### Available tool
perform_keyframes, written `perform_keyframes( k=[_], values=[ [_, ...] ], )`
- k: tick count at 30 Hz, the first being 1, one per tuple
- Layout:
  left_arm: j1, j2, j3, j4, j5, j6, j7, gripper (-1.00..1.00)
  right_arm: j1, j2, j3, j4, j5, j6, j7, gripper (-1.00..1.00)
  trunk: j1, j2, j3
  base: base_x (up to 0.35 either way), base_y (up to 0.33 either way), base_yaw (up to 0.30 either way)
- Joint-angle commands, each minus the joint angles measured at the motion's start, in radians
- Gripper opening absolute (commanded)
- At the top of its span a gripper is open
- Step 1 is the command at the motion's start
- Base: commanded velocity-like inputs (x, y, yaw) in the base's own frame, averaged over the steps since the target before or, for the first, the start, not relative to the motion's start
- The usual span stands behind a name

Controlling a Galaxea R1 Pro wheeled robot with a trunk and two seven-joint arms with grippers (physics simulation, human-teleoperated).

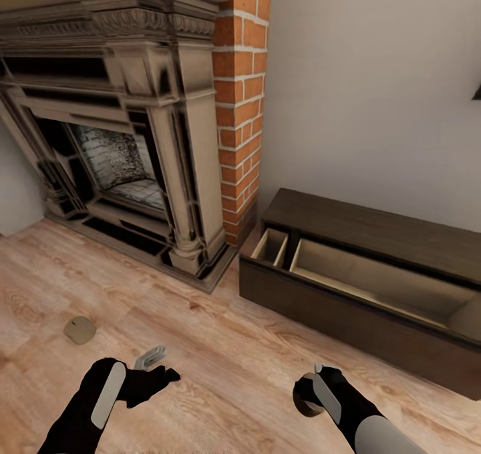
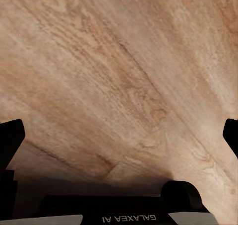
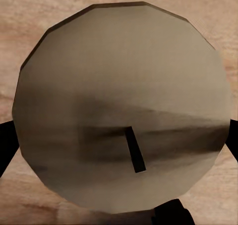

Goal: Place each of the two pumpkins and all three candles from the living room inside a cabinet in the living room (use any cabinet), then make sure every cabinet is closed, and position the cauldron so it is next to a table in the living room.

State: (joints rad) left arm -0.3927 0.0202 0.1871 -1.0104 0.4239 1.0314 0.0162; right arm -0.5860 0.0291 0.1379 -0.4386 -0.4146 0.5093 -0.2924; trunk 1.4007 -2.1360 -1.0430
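Observation:
An olive-grey candle [image 1: 79, 329] lies on the plank floor at the left, a little beyond my left gripper [image 1: 157, 366]. The left wrist view has that gripper [image 2: 119, 140] open, its fingers spread wide over bare wood. My right gripper [image 1: 308, 394] hovers low over the floor in front of the cabinet [image 1: 374, 230]. In the right wrist view a second candle [image 3: 124, 115] with a short dark wick sits between the black fingertips [image 3: 6, 145], and the gripper is shut on it. The dark-brown cabinet has a wide drawer [image 1: 374, 282] pulled open, pale beige inside, with nothing showing in it.
A carved grey fireplace [image 1: 127, 140] with a brick column [image 1: 242, 93] stands at the back left. A small side compartment [image 1: 270, 246] of the cabinet is also open. Light wood floor [image 1: 227, 347] stretches between me and the cabinet.

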Motion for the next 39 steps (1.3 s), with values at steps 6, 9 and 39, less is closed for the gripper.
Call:
perform_keyframes(
  k=[6,9,39],
  values=[
    [0.000,0.000,0.000,0.000,0.000,-0.001,0.001,1.00,0.000,0.000,0.000,-0.001,0.000,0.000,0.001,-1.00,0.000,0.000,-0.003,0.000,0.000,0.279],
    [0.000,0.000,0.000,0.000,0.000,-0.001,0.001,1.00,0.000,0.000,0.001,-0.004,0.000,0.000,0.001,-1.00,0.000,0.000,-0.005,0.000,0.000,0.279],
    [0.000,0.000,0.000,0.000,0.000,-0.001,0.001,1.00,0.000,0.000,0.031,-0.006,0.000,-0.005,0.001,-1.00,0.000,0.000,0.000,0.000,0.000,0.160]
  ],
)
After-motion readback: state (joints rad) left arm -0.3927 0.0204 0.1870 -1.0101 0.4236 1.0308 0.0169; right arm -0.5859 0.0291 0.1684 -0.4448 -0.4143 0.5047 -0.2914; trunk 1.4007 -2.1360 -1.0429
